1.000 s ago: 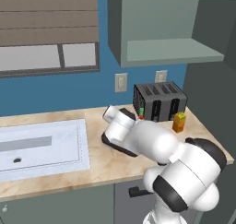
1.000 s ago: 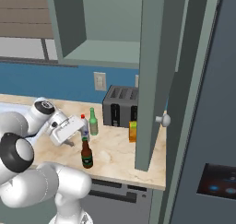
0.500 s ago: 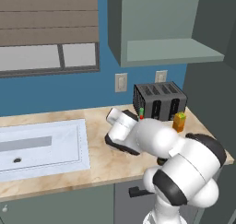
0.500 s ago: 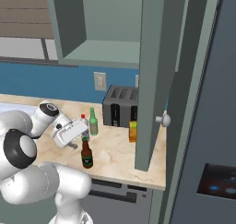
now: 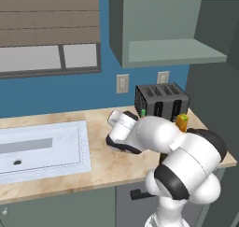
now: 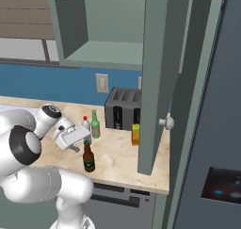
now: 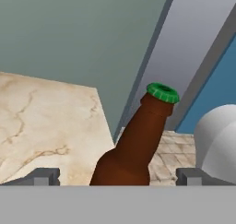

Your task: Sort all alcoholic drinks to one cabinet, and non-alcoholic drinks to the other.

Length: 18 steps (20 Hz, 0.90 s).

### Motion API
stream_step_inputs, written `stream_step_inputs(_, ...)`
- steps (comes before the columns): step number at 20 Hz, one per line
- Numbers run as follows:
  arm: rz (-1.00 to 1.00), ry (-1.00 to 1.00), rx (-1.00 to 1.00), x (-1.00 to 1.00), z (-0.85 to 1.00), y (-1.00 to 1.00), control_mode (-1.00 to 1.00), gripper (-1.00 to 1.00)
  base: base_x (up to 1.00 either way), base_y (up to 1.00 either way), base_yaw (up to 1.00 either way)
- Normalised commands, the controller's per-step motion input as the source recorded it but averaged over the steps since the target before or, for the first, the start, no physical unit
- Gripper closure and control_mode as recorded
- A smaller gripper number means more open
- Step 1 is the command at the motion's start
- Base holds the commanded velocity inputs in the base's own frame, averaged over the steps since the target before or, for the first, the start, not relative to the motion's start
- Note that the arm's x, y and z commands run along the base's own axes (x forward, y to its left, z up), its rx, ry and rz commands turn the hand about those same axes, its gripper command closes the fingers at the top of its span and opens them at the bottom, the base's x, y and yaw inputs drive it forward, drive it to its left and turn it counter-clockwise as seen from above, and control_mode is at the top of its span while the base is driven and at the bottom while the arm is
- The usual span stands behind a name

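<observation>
Item: brown bottle (image 6: 88,156), upright near the counter's (image 6: 122,159) front edge, green cap on. We see its neck (image 7: 138,135) rising between our fingertips (image 7: 44,176). Gripper (image 6: 79,141) fully open, holding nothing.

Change: over the last second the hand has slid right along the counter and come in against the bottle; the bottles have not moved. We judge the grasp is about to be set.

Also present: green bottle (image 6: 95,125), white bottle (image 6: 85,123) and carton (image 6: 136,134) by the toaster (image 6: 123,109). Cabinet (image 6: 103,30) open, shelf unstocked.
</observation>
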Motion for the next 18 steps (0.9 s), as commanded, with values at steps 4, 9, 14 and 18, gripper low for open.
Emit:
stream_step_inputs(4, 0.0, 0.05, -0.01, 0.0, 0.0, -0.07, -1.0, -1.0, 0.0, 0.0, 0.0)
stream_step_inputs(9, 0.0, 0.0, -0.02, -0.02, 0.0, -0.12, -1.0, -1.0, 0.0, 0.0, 0.0)
stream_step_inputs(14, 0.0, 0.0, -0.01, -0.06, 0.0, -0.12, -1.0, -1.0, 0.0, 0.0, 0.0)
stream_step_inputs(18, 0.0, 0.0, -0.01, -0.06, 0.0, -0.12, -1.0, -1.0, 0.0, 0.0, 0.0)
